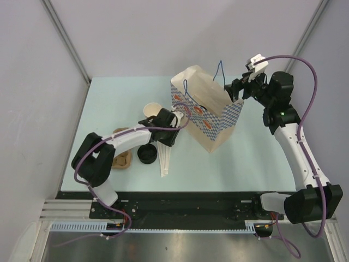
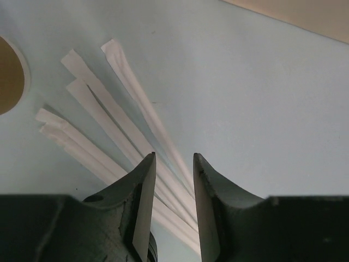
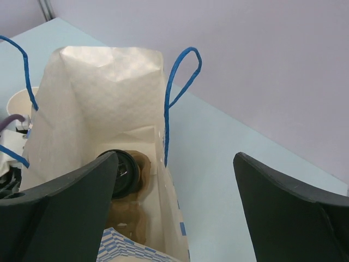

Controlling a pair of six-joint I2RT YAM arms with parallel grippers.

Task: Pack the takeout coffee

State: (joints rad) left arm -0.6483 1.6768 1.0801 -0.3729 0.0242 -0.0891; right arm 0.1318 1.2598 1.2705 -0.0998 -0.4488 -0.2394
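Pale blue table (image 1: pixel 109 98) seen from above, with two robot arms bolted at its near edge. A tan paper bag (image 1: pixel 210 128) with blue cord handles (image 3: pixel 180 71) and a blue checked band stands upright right of centre, its mouth open.

The takeout coffee (image 3: pixel 121 170), a cup under a round black lid, sits at the bottom of the bag, on a brown cardboard tray (image 3: pixel 128 221) that is also inside.

The right gripper (image 3: pixel 175 158) hangs above the bag's open mouth at its right edge. Its two dark fingers are spread wide and hold nothing.

The left arm reaches across the table to the left of the bag. The left gripper (image 2: pixel 173 157) points down over a fan of white paper-wrapped straws (image 2: pixel 109 120) lying flat on the table. Its fingers stand only a narrow gap apart, and a straw shows through that gap. Nothing is visibly pinched between them, and whether the tips touch a straw cannot be told.

Beside the left arm are an open tan paper cup (image 1: pixel 151 110), a black cup (image 1: pixel 146 155) and a second brown cardboard carrier (image 1: pixel 121 158) just left of the black cup.
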